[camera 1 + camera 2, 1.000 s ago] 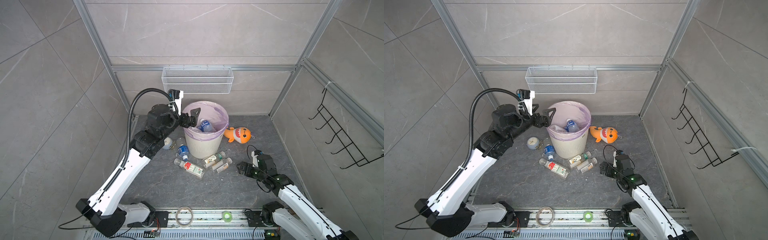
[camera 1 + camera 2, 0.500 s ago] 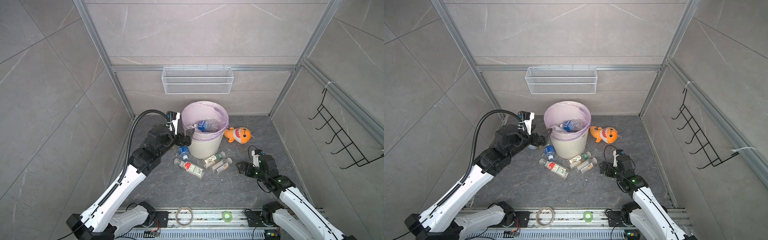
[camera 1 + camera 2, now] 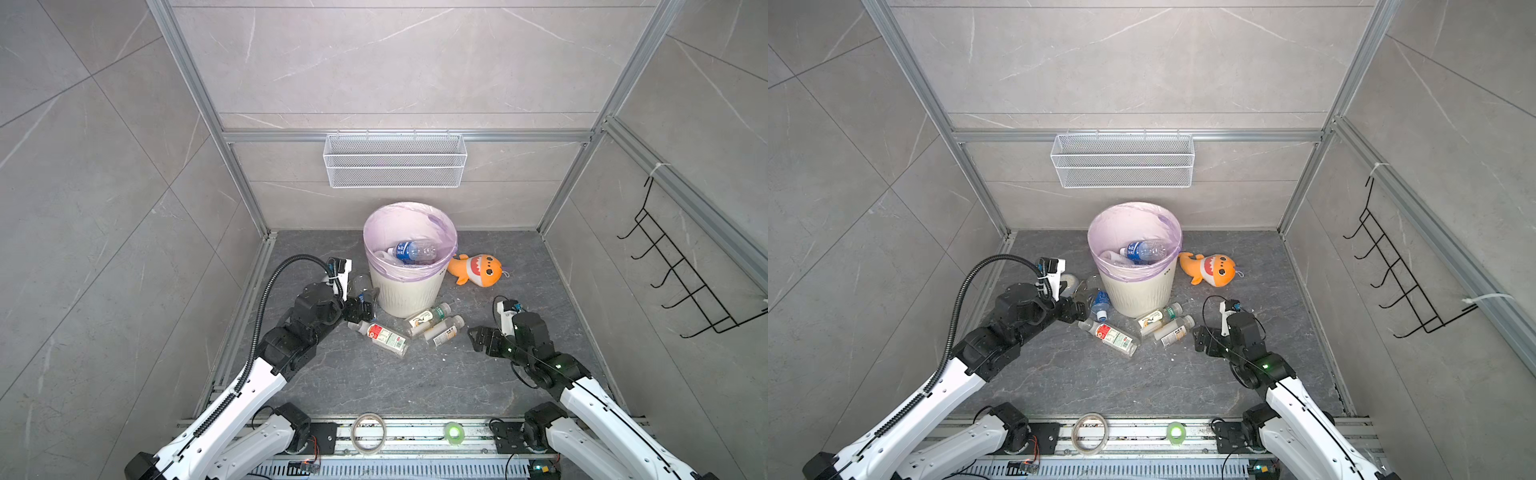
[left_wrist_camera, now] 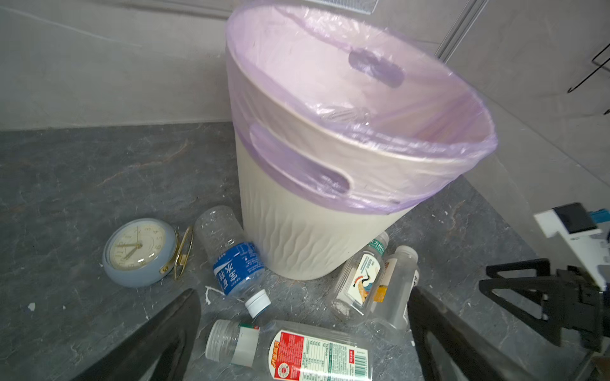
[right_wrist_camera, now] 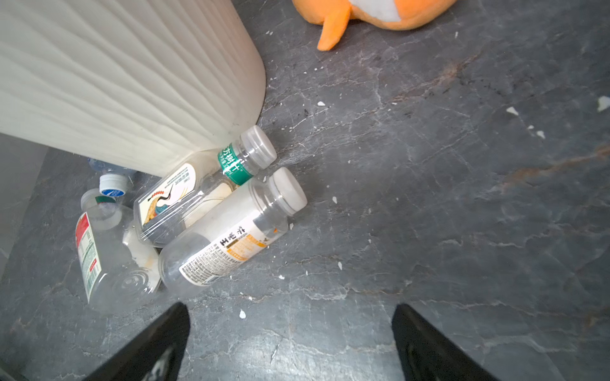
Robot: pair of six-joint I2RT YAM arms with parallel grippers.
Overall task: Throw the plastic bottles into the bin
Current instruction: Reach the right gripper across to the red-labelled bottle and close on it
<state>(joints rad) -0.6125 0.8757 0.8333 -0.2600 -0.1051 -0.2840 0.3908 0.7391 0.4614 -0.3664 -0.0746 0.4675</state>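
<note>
Beside bin (image 3: 409,296), blue-label bottle (image 3: 360,284) half hidden behind left claw (image 3: 360,307); it and right claw (image 3: 474,338) gape empty.

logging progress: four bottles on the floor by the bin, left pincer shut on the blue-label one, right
No: the left pincer is open and empty; the blue-label bottle lies free on the floor, as the left wrist view shows. Four by the bin is right.

A lab test booth mocked up as a room corner: grey stone-look wall panels (image 3: 395,62) in aluminium framing (image 3: 399,136), a wire mesh basket (image 3: 395,166), a hook rack (image 3: 681,286), a lined bin (image 3: 409,295), robot arms (image 3: 249,386) bolted to a rail (image 3: 415,432).
</note>
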